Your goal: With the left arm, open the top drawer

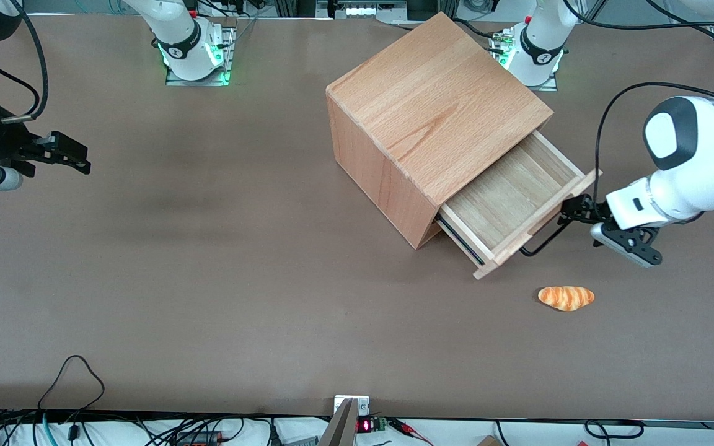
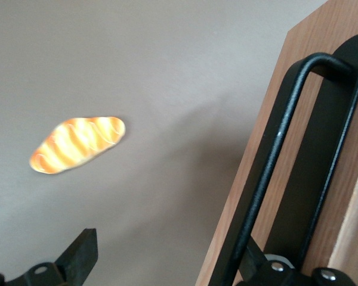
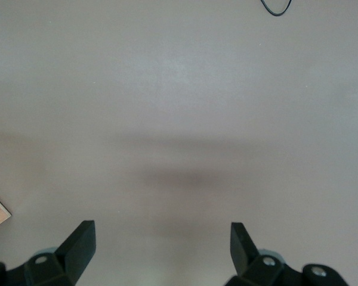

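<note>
Top drawer (image 1: 506, 201) is pulled well out of the big wooden cube (image 1: 431, 118), tray interior bare and visible from above, flat front (image 1: 537, 223) angled toward the working arm's end of the surface (image 1: 208, 279). The thin black wire bar handle (image 1: 543, 241) runs along that front. Left arm (image 1: 685, 173), white shells with a black joint cap, reaches in from that end, its claw (image 1: 580, 210) sitting right at the drawer front by the handle's upper end. In the wrist view the claw's fingers are spread: one finger (image 2: 80, 256) hangs free over the bare surface, the other (image 2: 256, 262) is tucked in against the handle bar (image 2: 274, 155) and the drawer front (image 2: 268, 119), nothing pinched between them. A small orange-striped bread toy (image 1: 566, 298) lies on the surface near the drawer, nearer the front camera than the claw, apart from both.
</note>
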Robot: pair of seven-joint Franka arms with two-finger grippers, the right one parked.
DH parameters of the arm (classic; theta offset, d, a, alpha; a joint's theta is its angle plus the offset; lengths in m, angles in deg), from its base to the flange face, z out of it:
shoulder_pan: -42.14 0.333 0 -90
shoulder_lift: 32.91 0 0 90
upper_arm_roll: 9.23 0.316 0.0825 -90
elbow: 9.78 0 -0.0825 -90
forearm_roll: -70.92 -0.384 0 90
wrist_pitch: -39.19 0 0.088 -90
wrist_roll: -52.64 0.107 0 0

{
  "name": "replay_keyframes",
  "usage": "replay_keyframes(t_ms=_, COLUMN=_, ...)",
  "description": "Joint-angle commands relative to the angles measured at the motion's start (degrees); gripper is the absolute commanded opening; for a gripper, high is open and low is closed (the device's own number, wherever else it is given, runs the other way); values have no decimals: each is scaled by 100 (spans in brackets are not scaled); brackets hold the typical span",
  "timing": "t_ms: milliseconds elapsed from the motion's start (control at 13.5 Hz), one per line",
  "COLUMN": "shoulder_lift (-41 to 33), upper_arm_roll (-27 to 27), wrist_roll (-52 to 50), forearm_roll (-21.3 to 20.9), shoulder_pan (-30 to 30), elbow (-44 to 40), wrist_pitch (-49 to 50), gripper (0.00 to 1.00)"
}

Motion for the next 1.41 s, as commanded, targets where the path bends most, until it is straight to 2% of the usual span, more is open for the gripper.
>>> replay_keyframes(t_ms=0, shoulder_lift=163, upper_arm_roll=99, wrist_roll=210, forearm_roll=8, shoulder_pan=22, elbow=-176, wrist_pitch=-175, gripper=100)
replay_keyframes(t_ms=296, shoulder_lift=-38, upper_arm_roll=99, wrist_roll=-508, forearm_roll=113, shoulder_pan=22, elbow=-301, wrist_pitch=-140, gripper=100)
replay_keyframes(t_ms=519, shoulder_lift=-345, upper_arm_roll=73, wrist_roll=-905, forearm_roll=446, shoulder_pan=13, elbow=-301, wrist_pitch=105, gripper=100)
replay_keyframes(t_ms=963, shoulder_lift=-1048, upper_arm_roll=99, wrist_roll=-1537, forearm_roll=377, shoulder_pan=13, elbow=-310, wrist_pitch=685, gripper=100)
replay_keyframes(t_ms=1333, shoulder_lift=-1918, upper_arm_roll=108, wrist_roll=-2250, forearm_roll=-737, shoulder_pan=13, elbow=-292, wrist_pitch=1440, gripper=100)
